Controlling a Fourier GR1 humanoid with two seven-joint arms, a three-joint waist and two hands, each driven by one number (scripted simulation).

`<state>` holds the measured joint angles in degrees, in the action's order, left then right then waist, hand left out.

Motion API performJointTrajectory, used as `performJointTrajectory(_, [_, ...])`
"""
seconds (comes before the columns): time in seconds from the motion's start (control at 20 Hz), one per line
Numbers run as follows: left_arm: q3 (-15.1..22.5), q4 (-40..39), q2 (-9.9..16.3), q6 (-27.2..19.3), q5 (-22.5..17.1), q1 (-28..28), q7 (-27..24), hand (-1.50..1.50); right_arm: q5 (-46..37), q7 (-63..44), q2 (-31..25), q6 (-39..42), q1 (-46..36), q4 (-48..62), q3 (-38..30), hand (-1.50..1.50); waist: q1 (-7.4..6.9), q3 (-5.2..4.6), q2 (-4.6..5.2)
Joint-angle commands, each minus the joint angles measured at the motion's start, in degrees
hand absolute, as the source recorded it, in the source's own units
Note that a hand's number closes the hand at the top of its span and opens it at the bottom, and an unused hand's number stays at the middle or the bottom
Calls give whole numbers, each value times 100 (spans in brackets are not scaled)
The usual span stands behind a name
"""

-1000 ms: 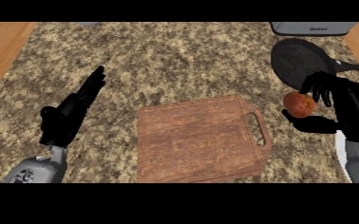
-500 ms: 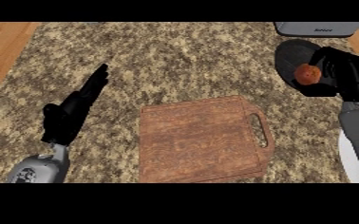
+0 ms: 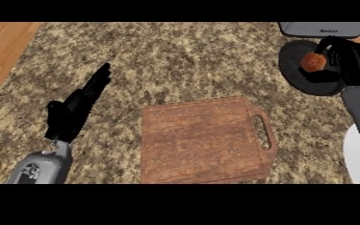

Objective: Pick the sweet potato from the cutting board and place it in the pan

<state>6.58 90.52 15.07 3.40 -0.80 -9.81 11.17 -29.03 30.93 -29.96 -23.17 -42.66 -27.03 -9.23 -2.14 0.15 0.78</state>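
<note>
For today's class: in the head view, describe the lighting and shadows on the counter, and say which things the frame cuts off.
Head view: even, soft light, no glare; no clear shadow beside the cutting board; dark pan and right hand blend, so only the sweet potato stands out; the right edge crops the hand.

Left robot hand [image 3: 74, 108] at left, fingers straight, right robot hand [image 3: 340, 57] at right edge, fingers curled

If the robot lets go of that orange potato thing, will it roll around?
Probably a little. The sweet potato looks round and stubby, so it may wobble or roll. The right hand holds it over the dark pan, whose rim would likely stop it. It seems stiff, not squishy.
</note>
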Motion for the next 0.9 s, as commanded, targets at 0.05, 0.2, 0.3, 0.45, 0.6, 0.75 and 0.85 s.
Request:
performJointTrajectory(0.05, [-71, -100, -47, -65, 147, -179, -69, 0, 4, 474, -227, -79, -642, 1094, -296, 150, -53, 3, 32])
performJointTrajectory(0.2, [61, 104, -126, 12, 27, -85, 96, 0, -240, -770, -367, -7, -478, 1573, -146, 150, -116, -7, 52])
performJointTrajectory(0.3, [4, -14, -33, 109, 36, -206, -15, 0, -456, -811, -454, 425, -649, 1866, 74, -150, -226, 5, 117])
performJointTrajectory(0.45, [3, -17, -65, 137, -1, -270, 63, 0, -355, -711, -354, 771, -885, 2002, -17, -150, -277, 18, 129])
performJointTrajectory(0.6, [-24, 160, -55, 163, -52, -354, 147, 0, -163, -542, -238, 748, -894, 2024, -221, -150, -331, 29, 142])
performJointTrajectory(0.75, [40, 34, -94, 142, 41, -311, 45, 0, 376, 50, -332, 1143, -773, 1937, -731, -150, -257, 42, 154])
performJointTrajectory(0.85, [91, 127, -168, 71, 78, -211, 45, 0, 625, 177, -225, 1326, -864, 1912, -966, -150, -278, 39, 133])
